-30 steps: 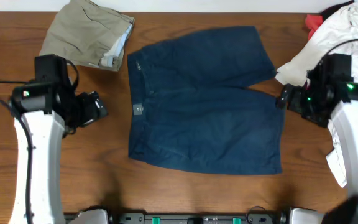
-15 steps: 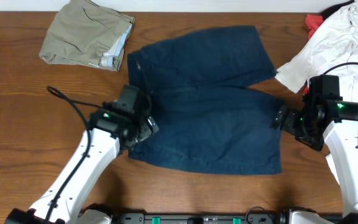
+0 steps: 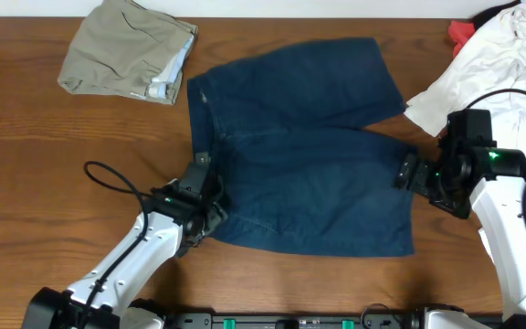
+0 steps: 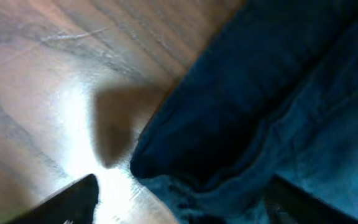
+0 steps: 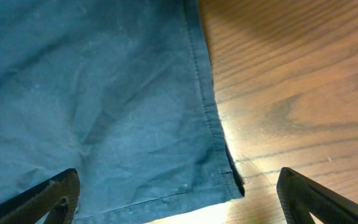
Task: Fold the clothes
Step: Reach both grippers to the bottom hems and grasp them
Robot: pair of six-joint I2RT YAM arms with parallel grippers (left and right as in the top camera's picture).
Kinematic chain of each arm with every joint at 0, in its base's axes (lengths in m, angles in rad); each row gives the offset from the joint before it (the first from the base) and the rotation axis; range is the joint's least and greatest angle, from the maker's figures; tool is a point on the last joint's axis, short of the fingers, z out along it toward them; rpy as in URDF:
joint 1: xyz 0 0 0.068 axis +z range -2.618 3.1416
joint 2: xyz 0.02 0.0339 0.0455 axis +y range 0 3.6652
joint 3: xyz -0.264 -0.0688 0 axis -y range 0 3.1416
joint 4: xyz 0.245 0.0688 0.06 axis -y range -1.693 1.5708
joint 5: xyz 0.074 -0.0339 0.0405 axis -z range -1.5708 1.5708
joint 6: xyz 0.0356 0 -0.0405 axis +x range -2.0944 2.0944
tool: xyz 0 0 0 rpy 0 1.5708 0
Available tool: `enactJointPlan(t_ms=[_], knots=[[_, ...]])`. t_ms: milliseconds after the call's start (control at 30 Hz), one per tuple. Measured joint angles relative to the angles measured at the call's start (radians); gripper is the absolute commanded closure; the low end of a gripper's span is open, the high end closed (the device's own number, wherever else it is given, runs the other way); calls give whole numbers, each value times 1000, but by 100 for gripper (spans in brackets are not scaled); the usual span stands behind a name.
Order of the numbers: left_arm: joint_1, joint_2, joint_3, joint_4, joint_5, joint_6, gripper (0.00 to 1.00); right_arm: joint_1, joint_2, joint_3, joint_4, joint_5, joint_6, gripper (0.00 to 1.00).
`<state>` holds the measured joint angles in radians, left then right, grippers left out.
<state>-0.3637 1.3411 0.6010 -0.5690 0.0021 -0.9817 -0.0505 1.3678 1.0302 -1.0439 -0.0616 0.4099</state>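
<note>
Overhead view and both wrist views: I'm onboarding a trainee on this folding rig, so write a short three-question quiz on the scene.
1. True or false: the khaki garment lies on top of the navy shorts.
2. Which part of the shorts shows between the right gripper's fingers? A) waistband B) leg-hem corner C) button
3. Fill in: the left gripper, at the waistband corner, has its jaws ___.

Key: 1 false (they lie apart); 2 B; 3 open.
</note>
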Motion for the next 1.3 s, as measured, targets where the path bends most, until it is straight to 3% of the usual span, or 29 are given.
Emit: enactJointPlan(t_ms=[333, 567, 767, 1000, 1300], knots=[[0, 31, -12, 43, -5, -13, 94, 90, 0, -45, -12, 3, 42, 5], [0, 32, -13, 43, -6, -9, 94, 106, 0, -168, -31, -47, 121, 22], [0, 32, -13, 43, -6, -9, 94, 121, 0, -262, -97, -113, 139, 28], [0, 32, -13, 43, -6, -9, 94, 169, 0, -409, -31, -125, 171, 52], [0, 32, -13, 43, -6, -9, 94, 169, 0, -468, 104, -124, 212, 44]])
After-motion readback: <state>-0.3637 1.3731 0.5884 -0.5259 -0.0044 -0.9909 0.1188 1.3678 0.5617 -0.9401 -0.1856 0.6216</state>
